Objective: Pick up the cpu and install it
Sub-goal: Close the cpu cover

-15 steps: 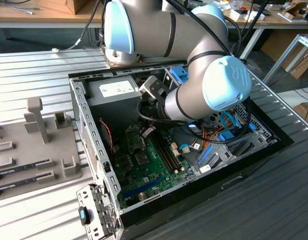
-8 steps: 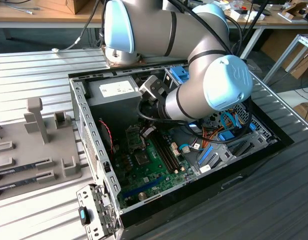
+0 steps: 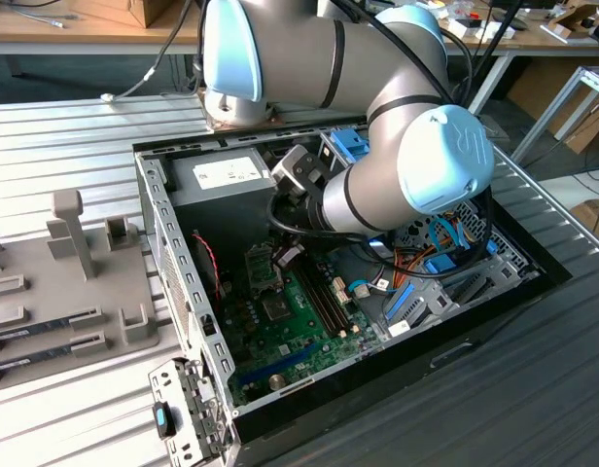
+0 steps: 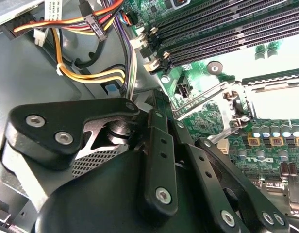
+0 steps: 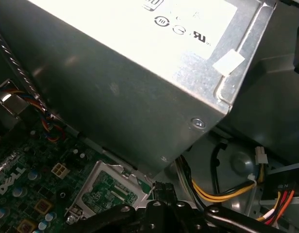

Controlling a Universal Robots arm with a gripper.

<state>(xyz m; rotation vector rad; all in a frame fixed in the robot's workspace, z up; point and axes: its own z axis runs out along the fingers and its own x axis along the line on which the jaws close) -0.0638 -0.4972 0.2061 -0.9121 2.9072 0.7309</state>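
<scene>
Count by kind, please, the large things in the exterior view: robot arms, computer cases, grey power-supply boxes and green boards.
robot arm: 1
computer case: 1
grey power-supply box: 1
green board: 1
Total: 4

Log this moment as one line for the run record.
arm inside open computer case | gripper over motherboard, beside power supply | nearest: metal socket frame
</scene>
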